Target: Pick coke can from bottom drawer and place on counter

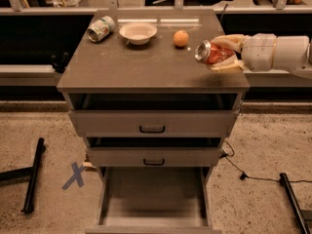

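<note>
The red coke can (210,52) lies on its side in my gripper (225,52), silver end pointing left. The gripper comes in from the right on a white arm, its fingers shut around the can, just above the right part of the counter (146,67). The bottom drawer (153,199) stands pulled out at the foot of the cabinet, its flat grey floor bare.
On the counter's back stand a green-and-white can on its side (101,28), a white bowl (138,32) and an orange (181,38). The two upper drawers (152,123) stand slightly open. Black legs (33,174) and a blue tape X (75,175) are on the floor at left, a cable at right.
</note>
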You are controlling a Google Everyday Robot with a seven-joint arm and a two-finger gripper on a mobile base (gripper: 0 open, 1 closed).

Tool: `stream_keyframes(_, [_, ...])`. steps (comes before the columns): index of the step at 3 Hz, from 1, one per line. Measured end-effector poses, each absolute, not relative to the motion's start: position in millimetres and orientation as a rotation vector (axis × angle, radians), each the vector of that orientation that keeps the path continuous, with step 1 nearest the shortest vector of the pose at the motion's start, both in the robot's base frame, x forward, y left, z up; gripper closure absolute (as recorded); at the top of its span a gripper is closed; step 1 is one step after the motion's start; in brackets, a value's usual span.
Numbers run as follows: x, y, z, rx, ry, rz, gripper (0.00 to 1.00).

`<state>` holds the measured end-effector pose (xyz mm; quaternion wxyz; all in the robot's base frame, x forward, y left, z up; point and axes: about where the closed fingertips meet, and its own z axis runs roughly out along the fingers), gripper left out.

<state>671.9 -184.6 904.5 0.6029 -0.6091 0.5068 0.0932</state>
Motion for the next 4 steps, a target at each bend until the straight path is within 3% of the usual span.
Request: stream_keyframes(4, [730, -151, 876, -1.53, 1.304, 0.268, 1.0])
